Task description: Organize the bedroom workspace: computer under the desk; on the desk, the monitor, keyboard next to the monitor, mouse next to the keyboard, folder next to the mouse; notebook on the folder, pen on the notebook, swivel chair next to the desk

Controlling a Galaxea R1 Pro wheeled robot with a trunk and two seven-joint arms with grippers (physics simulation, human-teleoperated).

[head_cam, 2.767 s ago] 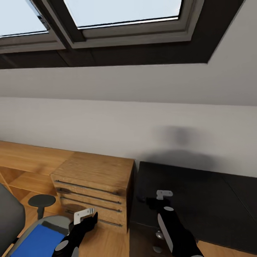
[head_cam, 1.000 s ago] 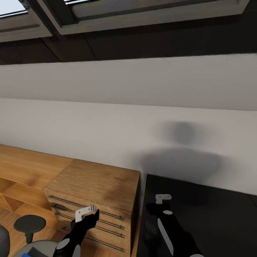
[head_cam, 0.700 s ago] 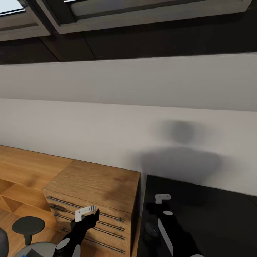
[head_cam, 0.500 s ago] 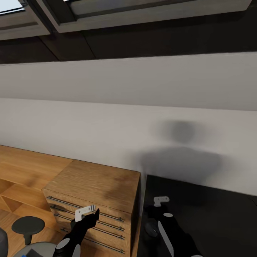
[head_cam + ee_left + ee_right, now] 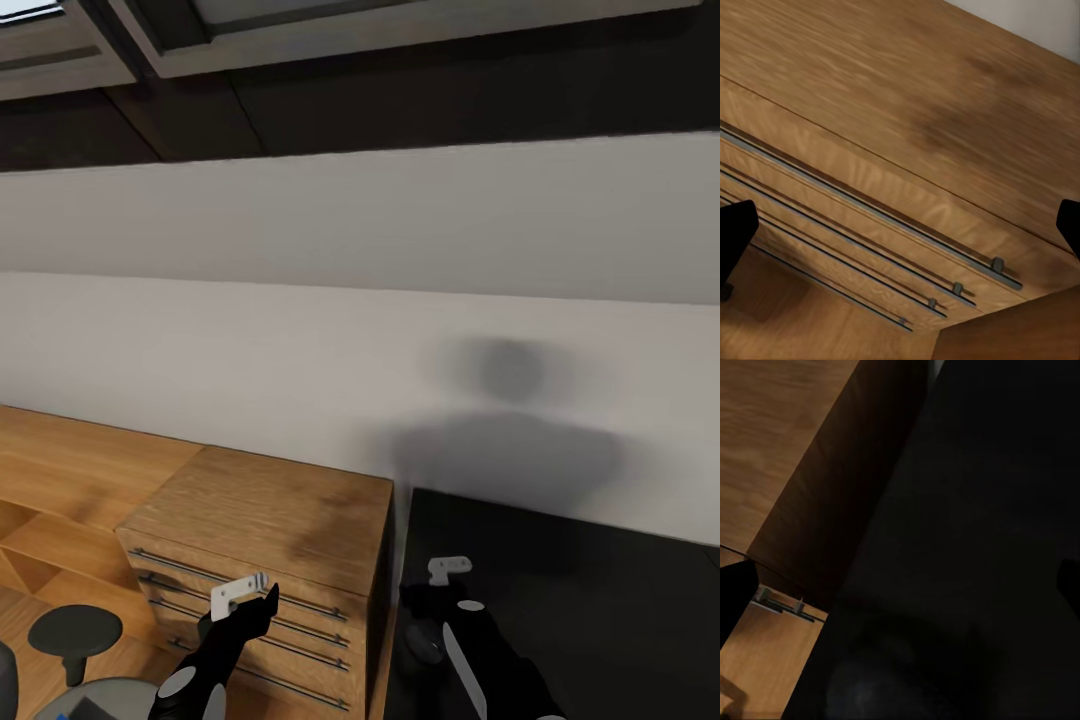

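The left claw (image 5: 262, 598) hangs in front of the drawer face of a light wooden chest (image 5: 270, 520), holding nothing. In the left wrist view its two dark fingertips (image 5: 735, 232) sit at opposite edges of the picture, far apart, so it is spread wide; between them lie the chest's top and its long bar handles (image 5: 870, 217), stacked one under another. In the head view a small white bracket (image 5: 238, 592) rides on the wrist just behind the claw.

The right claw (image 5: 420, 600) hovers over the near corner of the counter (image 5: 600, 610), the black glossy desk, at about 3 o'clock from the left claw. In the right wrist view one dark fingertip (image 5: 733, 596) shows at one edge and a second at the opposite edge, well apart, so this claw is also spread and empty. Beneath it is the dark counter top (image 5: 975, 510), with the wooden chest's side just beside the counter's edge.

Further out, at 8 o'clock from the left claw, the swivel chair (image 5: 110, 697) shows as a grey seat edge with a round black armrest (image 5: 75, 632), standing on the wooden floor (image 5: 70, 470) beside the chest. A sliver of the blue folder (image 5: 66, 716) lies on that seat at the picture's lower edge. At 12 o'clock, a pale wall (image 5: 360, 330) rises behind chest and counter, with a dark window frame (image 5: 400, 90) above.
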